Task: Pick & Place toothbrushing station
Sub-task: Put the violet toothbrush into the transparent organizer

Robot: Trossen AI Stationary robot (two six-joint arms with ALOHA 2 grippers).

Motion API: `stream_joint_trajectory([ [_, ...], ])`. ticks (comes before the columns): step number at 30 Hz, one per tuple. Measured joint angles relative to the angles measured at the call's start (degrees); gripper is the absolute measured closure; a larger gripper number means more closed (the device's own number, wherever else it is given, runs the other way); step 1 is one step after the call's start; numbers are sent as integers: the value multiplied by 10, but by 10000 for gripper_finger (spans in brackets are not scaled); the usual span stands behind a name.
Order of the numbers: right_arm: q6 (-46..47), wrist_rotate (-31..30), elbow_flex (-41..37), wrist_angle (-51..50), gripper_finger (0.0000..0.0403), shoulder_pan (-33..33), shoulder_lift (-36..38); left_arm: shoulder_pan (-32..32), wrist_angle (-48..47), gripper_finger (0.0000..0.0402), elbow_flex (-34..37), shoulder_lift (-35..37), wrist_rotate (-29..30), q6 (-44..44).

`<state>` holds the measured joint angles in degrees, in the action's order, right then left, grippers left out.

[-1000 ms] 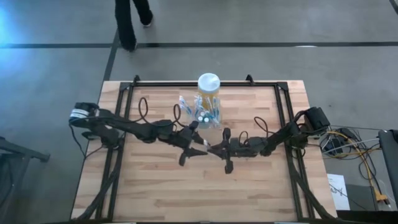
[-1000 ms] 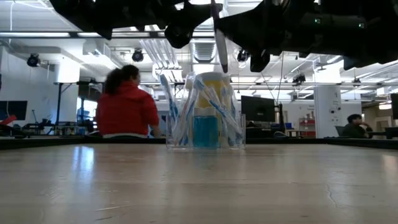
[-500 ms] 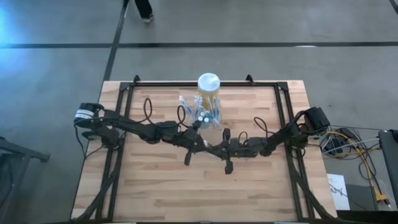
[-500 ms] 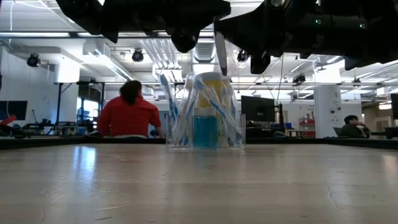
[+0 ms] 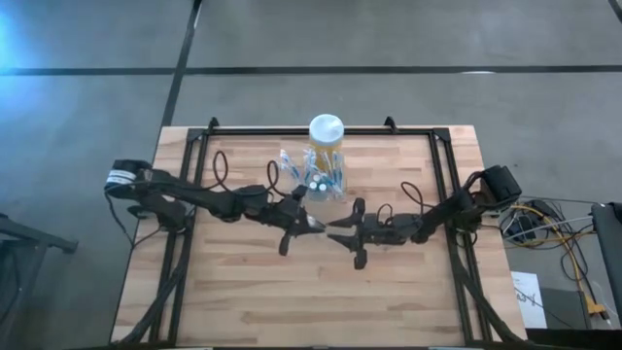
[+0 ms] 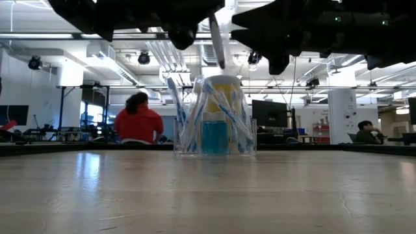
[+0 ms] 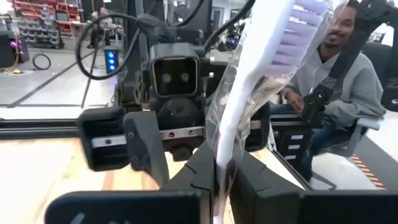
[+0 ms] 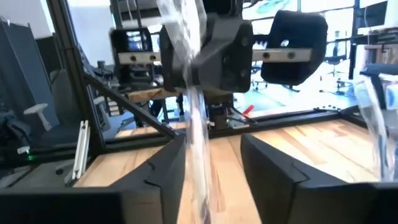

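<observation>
The toothbrushing station (image 5: 317, 181), a clear holder with several wrapped toothbrushes, stands on the table in front of a yellow jar with a white lid (image 5: 326, 136); it also shows in the low view (image 6: 214, 120). My two grippers meet tip to tip near the table's middle, high above the wood. A white toothbrush in a clear wrapper (image 7: 261, 74) stands upright in my left gripper (image 5: 313, 226), which is shut on it. My right gripper (image 8: 211, 168) is open, its fingers on either side of the wrapper (image 8: 198, 124); whether they touch it I cannot tell. My left gripper pinches the toothbrush's handle (image 7: 222, 163), wrapper and all, between its two fingers. The fingers come level from the table's left and lie across the brush. The brush is lifted clear and nearly upright, bristle head (image 7: 298, 28) up, lower end (image 6: 219, 60) hanging below the fingers.
A black frame (image 5: 447, 165) runs along the table's far and side edges. Bare wood lies toward the near edge (image 5: 311, 301). People sit in the room beyond the table (image 6: 138, 123).
My left gripper has gone toward the right gripper, shut on the wrapped toothbrush and drawn back a little toward the table's left with it. My right gripper has opened and let the brush go. The brush stays upright and has shifted slightly left.
</observation>
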<state>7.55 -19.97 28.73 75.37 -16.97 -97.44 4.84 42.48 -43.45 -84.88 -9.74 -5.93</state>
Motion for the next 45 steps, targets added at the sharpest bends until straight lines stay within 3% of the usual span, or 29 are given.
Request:
stream_joint_trajectory([
  [4,29,1,-32,-2,233,-5,36,-9,1,378,36,41,23,-2],
  [7,42,-3,-62,1,243,-19,75,-19,0,378,62,60,80,-5],
  [13,0,-117,-124,-3,331,-63,134,-56,3,378,41,27,116,-17],
  [17,1,-118,-152,-4,386,-69,150,-82,29,378,-2,-28,138,-16],
  [23,6,-117,-164,1,394,-69,153,-106,115,379,-43,-131,246,-20],
  [33,0,-110,-158,-5,395,-77,152,-124,161,379,-107,-271,280,-84],
  [45,2,-110,-157,-1,394,-80,152,-124,145,379,-127,-322,280,-67],
])
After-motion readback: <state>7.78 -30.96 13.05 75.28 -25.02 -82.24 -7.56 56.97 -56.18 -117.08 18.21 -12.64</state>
